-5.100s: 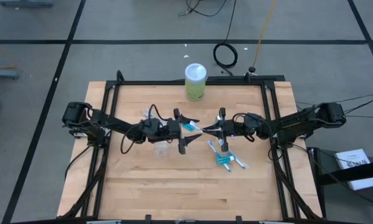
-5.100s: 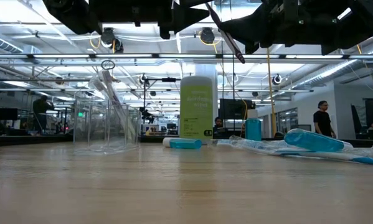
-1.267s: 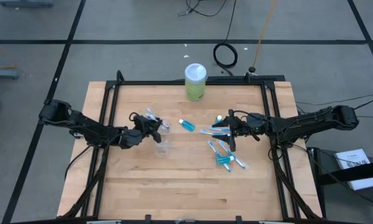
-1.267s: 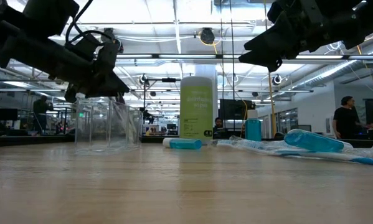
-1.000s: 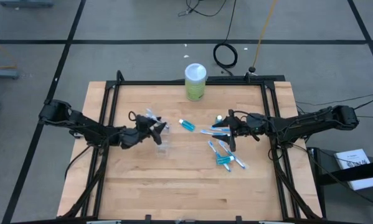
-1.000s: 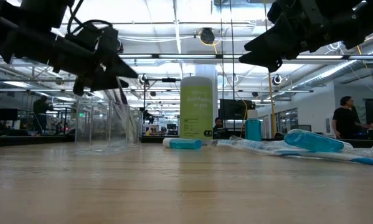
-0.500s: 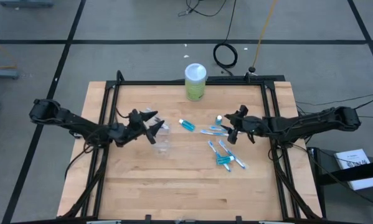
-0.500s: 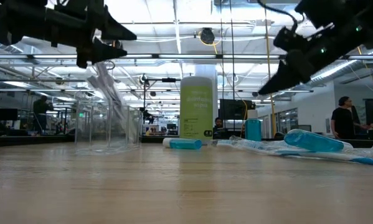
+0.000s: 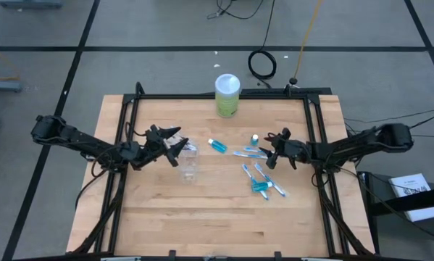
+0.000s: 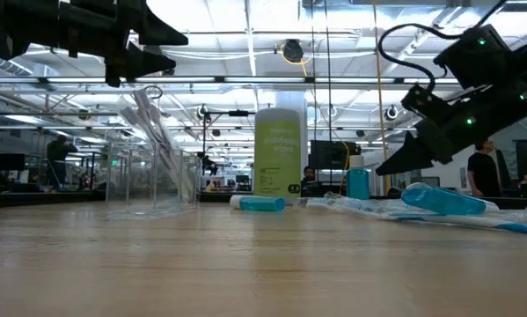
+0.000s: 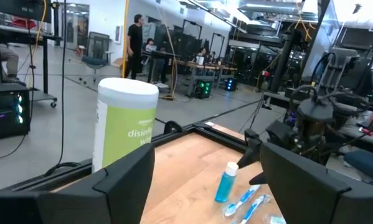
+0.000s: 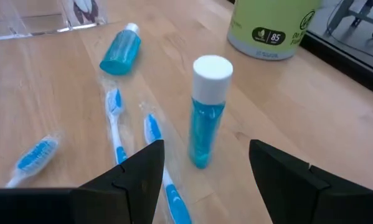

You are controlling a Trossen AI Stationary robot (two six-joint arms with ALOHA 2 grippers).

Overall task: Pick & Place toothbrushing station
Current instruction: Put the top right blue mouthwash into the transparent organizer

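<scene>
Left gripper point(image 9: 174, 143) open beside clear cup point(image 9: 190, 161), right gripper point(image 9: 272, 149) open

1. Two slim, dark, jointed arms, the left arm point(image 9: 86, 145) and the right arm point(image 9: 347, 149), each end in a bulkier rounded base joint.
2. Black cables loop along both arms.
3. Each wrist carries two flat, angular, matte black fingers point(image 12: 130, 177).

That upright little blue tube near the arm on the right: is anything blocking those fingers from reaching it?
Nothing visible does. The right gripper points straight at the upright tube with its fingers open, bare table between them. Two toothbrushes lie beside the tube, off that line.
</scene>
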